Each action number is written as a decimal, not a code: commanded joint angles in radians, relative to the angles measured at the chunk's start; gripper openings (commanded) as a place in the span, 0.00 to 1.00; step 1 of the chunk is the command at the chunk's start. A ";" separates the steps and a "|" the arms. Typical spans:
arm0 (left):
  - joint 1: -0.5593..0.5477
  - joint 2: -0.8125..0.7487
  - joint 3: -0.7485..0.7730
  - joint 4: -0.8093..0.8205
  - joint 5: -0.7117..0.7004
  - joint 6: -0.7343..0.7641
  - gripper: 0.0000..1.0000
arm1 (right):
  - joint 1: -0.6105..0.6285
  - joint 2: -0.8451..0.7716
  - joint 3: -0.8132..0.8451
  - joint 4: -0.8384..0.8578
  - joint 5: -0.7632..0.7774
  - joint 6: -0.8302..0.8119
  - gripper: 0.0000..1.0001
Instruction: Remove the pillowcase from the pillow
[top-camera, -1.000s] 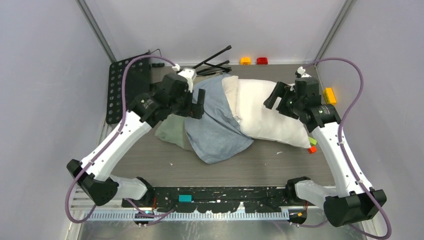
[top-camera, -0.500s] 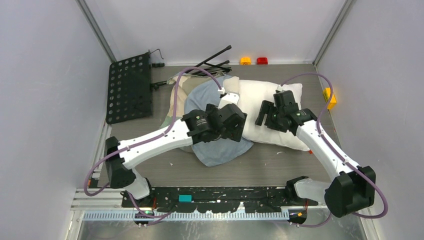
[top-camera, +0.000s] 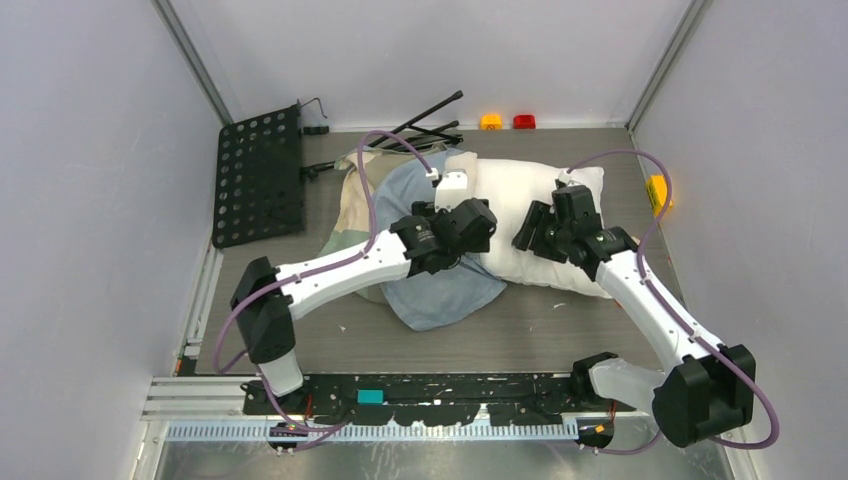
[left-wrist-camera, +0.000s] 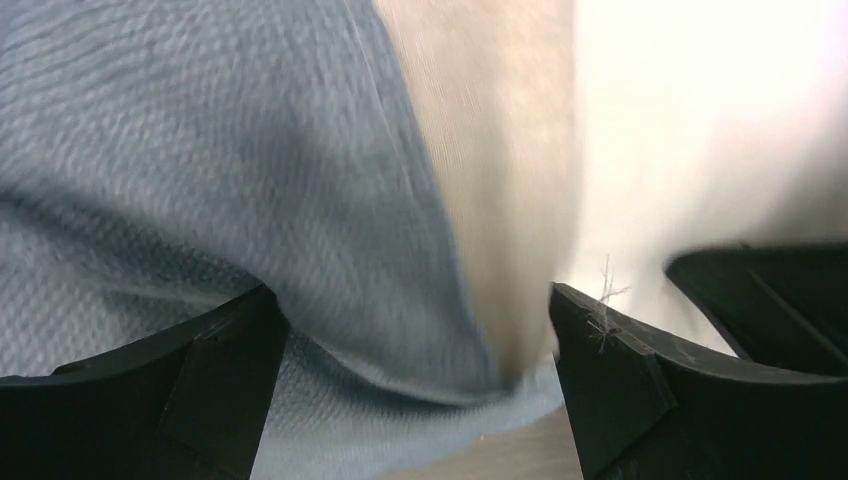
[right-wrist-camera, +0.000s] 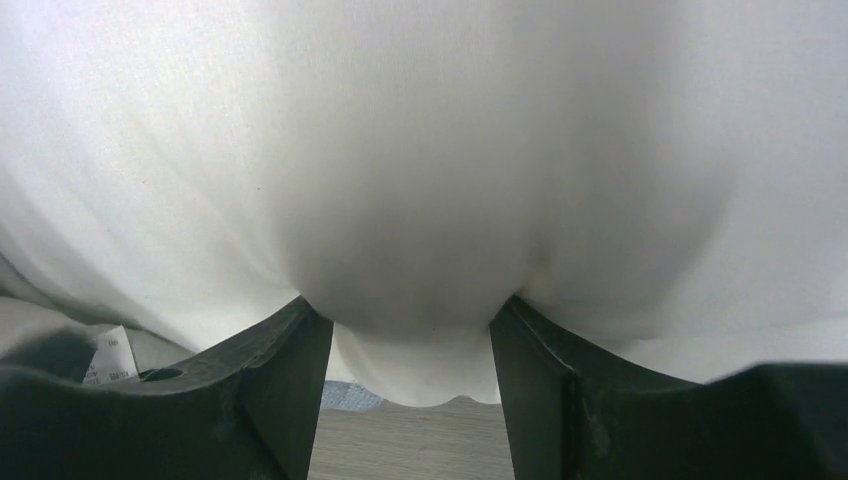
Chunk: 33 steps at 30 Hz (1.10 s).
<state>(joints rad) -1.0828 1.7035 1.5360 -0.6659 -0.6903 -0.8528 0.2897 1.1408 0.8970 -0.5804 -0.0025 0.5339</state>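
Note:
The white pillow (top-camera: 530, 205) lies across the middle right of the table. Its left end sits inside the pillowcase (top-camera: 440, 295), blue-grey on top, with patchwork blocks (top-camera: 352, 205) spread to the left. My left gripper (top-camera: 482, 226) is open over the cover's mouth. In the left wrist view the left gripper (left-wrist-camera: 410, 370) straddles blue-grey pillowcase (left-wrist-camera: 250, 180) with a cream hem, and bare pillow (left-wrist-camera: 680, 120) lies to the right. My right gripper (top-camera: 533, 232) presses on the pillow's near side. In the right wrist view the right gripper (right-wrist-camera: 412, 385) squeezes a bulge of pillow (right-wrist-camera: 420, 200) between its fingers.
A black perforated plate (top-camera: 258, 175) lies at the back left, with black rods (top-camera: 430, 118) behind the pillow. Orange (top-camera: 490, 121) and red (top-camera: 524, 121) blocks sit by the back wall, a yellow one (top-camera: 657, 190) at the right edge. A teal block (top-camera: 371, 397) rests on the front rail.
My left arm swung right from the cover's left side to the cover's mouth, and its jaws stayed wide open. The right gripper came down to the pillow's near side and its jaws narrowed on the pillow.

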 joint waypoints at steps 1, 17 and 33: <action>0.105 0.061 -0.022 0.120 0.111 -0.022 0.97 | -0.001 -0.033 -0.011 0.055 -0.003 0.013 0.59; 0.422 -0.458 -0.444 -0.020 0.008 0.137 0.40 | -0.181 -0.179 0.054 -0.058 0.335 0.041 0.00; 0.650 -0.510 -0.350 -0.043 0.348 0.317 0.25 | -0.188 -0.192 0.222 -0.127 0.251 -0.026 0.08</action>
<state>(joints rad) -0.5121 1.2209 1.1290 -0.6170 -0.2737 -0.6655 0.1661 0.9695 1.0195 -0.6979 0.0643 0.6155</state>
